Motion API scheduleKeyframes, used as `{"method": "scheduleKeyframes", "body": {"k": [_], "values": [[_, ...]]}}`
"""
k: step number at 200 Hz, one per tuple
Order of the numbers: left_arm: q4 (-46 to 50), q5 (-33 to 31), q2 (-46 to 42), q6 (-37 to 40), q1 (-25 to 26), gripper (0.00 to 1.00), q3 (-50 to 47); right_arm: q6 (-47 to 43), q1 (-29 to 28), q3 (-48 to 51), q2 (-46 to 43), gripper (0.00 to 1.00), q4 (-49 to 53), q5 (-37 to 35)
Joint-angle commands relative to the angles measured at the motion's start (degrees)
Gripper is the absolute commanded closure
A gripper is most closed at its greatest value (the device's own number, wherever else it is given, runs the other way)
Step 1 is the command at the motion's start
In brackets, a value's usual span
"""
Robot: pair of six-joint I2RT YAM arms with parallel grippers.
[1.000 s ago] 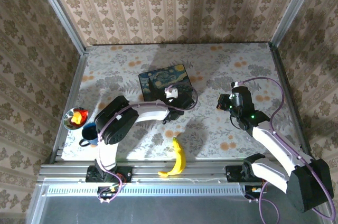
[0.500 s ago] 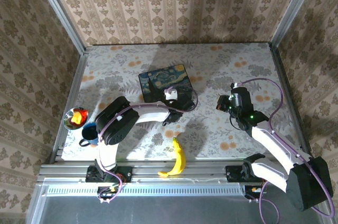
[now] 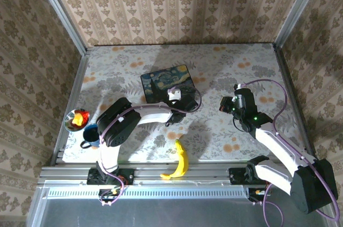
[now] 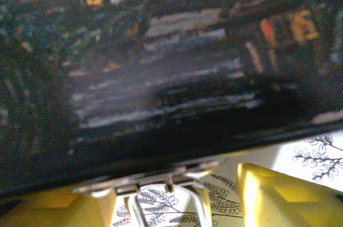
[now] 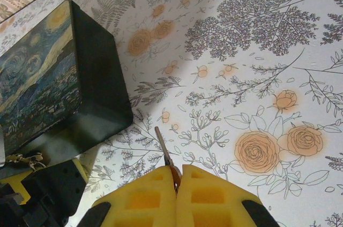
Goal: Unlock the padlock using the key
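Floral-printed counter (image 5: 257, 39) carries a dark box (image 3: 167, 81) painted with a swirling night sky. At its 6 o'clock edge, your left hand (image 4: 174, 203) has yellow fingers apart either side of the tiny padlock (image 4: 202, 205). Its thin silver shackle seemingly hangs from the clasp (image 4: 169, 176). The lock body is cut off, so I cannot tell whether you pinch it. Toward 4 o'clock, well apart, your right hand (image 5: 177, 184) is pressed together on the thin silvery key (image 5: 163, 146).

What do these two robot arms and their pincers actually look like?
The left arm and right arm are white tube-like links between chunky black joints. Thin purple cables loop along both. A small green light glows on the right one. The fingers are blocky yellow pads with square moulded recesses.
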State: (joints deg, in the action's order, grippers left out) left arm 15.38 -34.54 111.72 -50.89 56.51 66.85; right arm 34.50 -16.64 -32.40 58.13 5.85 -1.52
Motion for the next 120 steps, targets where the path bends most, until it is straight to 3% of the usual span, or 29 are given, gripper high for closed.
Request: {"method": "scheduleKeyframes", "body": {"k": [1,17,61,120], "values": [[0.4,-1.7,1.0,1.0,-0.5,0.44,1.6,0.4,-0.2,0.4,-0.4,1.00,-0.5,0.3],[0.1,-1.3,0.9,1.3,-0.4,0.51,1.4,0.5,-0.2,0.4,-0.4,1.00,-0.7,0.4],[-0.6,0.0,0.3,2.0,0.3,0.58,1.1,0.6,-0.2,0.5,-0.6,1.00,-0.6,0.6],[-1.5,3.3,-0.8,2.9,1.8,0.76,1.2,0.6,-0.1,0.7,-1.0,1.00,-0.2,0.5]]}}
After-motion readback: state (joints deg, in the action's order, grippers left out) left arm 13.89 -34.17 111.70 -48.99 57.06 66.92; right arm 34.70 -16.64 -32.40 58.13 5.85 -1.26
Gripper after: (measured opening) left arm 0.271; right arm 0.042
